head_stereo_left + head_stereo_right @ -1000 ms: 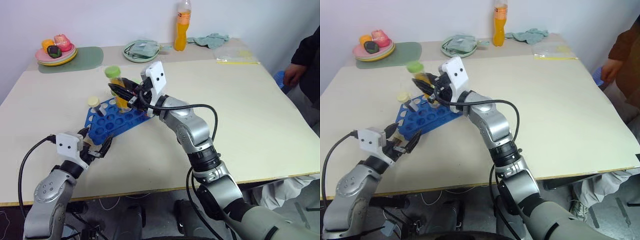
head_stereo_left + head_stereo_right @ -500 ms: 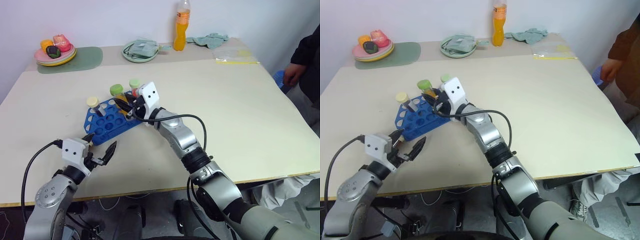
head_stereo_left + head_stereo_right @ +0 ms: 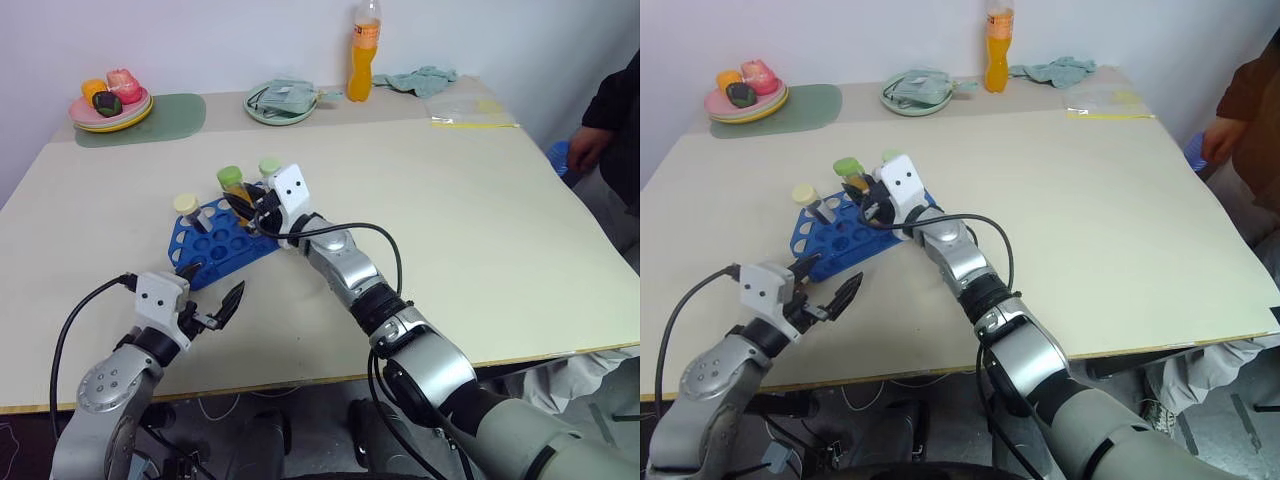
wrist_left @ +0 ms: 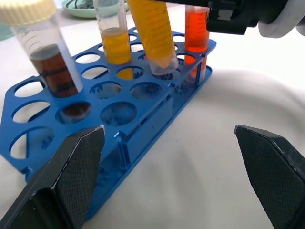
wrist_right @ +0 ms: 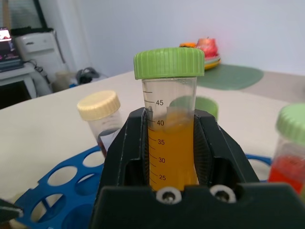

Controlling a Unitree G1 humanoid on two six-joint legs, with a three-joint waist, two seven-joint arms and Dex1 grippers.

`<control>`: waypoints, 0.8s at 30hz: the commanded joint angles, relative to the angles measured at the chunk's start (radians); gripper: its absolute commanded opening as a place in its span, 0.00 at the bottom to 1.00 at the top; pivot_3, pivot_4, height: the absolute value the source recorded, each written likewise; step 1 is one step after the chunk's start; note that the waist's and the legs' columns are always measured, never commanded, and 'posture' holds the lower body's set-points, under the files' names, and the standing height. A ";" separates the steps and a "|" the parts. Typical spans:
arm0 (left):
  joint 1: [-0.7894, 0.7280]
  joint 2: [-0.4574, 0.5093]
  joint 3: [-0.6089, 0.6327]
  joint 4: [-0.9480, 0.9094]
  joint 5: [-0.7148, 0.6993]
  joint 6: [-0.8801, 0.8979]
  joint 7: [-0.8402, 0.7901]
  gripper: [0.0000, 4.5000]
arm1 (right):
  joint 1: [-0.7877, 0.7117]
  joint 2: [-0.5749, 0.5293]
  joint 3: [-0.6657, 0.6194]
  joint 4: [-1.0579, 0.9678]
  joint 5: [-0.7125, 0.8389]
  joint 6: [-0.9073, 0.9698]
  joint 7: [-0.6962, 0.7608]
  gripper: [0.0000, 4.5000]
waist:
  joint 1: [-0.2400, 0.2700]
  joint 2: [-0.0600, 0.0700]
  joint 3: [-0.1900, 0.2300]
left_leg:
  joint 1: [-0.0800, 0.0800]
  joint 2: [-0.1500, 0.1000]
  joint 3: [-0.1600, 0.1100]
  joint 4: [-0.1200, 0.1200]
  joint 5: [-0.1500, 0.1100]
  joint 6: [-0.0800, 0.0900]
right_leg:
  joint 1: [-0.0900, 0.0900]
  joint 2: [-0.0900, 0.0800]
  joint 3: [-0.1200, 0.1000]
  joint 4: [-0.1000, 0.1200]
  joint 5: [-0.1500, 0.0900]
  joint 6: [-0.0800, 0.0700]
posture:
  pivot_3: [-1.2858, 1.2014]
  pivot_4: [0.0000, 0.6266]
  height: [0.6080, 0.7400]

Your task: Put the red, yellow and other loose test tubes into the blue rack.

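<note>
The blue rack (image 3: 222, 243) lies on the table left of centre. My right gripper (image 3: 245, 200) is shut on a yellow test tube with a green cap (image 5: 167, 138), held nearly upright with its tip (image 4: 161, 61) at a hole in the rack's near row. Three tubes stand in the rack: a red one (image 4: 196, 33), a second yellow one (image 4: 113, 43) and a dark brown one with a cream cap (image 4: 47, 62). My left gripper (image 3: 208, 300) is open just above the table, in front of the rack's near edge, with nothing between its fingers.
At the table's far edge are a plate of toy fruit (image 3: 110, 100) on a green mat (image 3: 165, 115), a plate with a cloth (image 3: 283, 100), an orange bottle (image 3: 365, 50), a teal cloth (image 3: 420, 80) and a plastic bag (image 3: 472, 112). A person (image 3: 605, 110) stands at the right.
My right gripper has come down with the yellow tube, from above the rack to its holes. The left gripper has shifted slightly to the right, still open.
</note>
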 commanded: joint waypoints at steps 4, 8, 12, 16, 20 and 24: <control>-0.004 0.004 0.009 -0.038 -0.010 0.002 0.002 1.00 | -0.022 0.176 -0.002 0.022 0.004 -0.049 0.009 0.21 | 0.000 0.000 0.000 | 0.000 0.000 0.000 0.000 0.000 0.000 | 0.000 0.000 0.000 0.000 0.000 0.000 | 0.52 0.24 1.00; 0.014 -0.002 0.009 -0.028 -0.006 -0.017 -0.005 1.00 | 0.026 0.163 0.008 -0.010 0.017 -0.033 0.050 0.21 | 0.000 0.000 0.000 | 0.000 0.000 0.000 0.000 0.000 0.000 | 0.000 0.000 0.000 0.000 0.000 0.000 | 0.52 0.24 1.00; 0.022 -0.003 0.008 -0.018 -0.003 -0.030 -0.011 1.00 | 0.035 0.166 0.012 -0.024 0.020 -0.031 0.065 0.21 | 0.000 0.000 0.000 | 0.000 0.000 0.000 0.000 0.000 0.000 | 0.000 0.000 0.000 0.000 0.000 0.000 | 0.52 0.24 1.00; 0.020 -0.003 0.005 -0.011 -0.002 -0.034 -0.013 1.00 | 0.033 0.171 0.015 -0.017 0.018 -0.034 0.060 0.21 | 0.000 0.000 0.000 | 0.000 0.000 0.000 0.000 0.000 0.000 | 0.000 0.000 0.000 0.000 0.000 0.000 | 0.52 0.24 1.00; 0.019 -0.003 0.006 -0.009 -0.003 -0.037 -0.015 1.00 | 0.034 0.170 0.014 -0.005 0.016 -0.039 0.055 0.21 | 0.000 0.000 0.000 | 0.000 0.000 0.000 0.000 0.000 0.000 | 0.000 0.000 0.000 0.000 0.000 0.000 | 0.52 0.24 1.00; 0.023 -0.003 0.008 -0.010 -0.002 -0.039 -0.015 1.00 | 0.043 0.159 0.007 -0.012 0.024 -0.034 0.060 0.21 | 0.000 0.000 0.000 | 0.000 0.000 0.000 0.000 0.000 0.000 | 0.000 0.000 0.000 0.000 0.000 0.000 | 0.52 0.24 1.00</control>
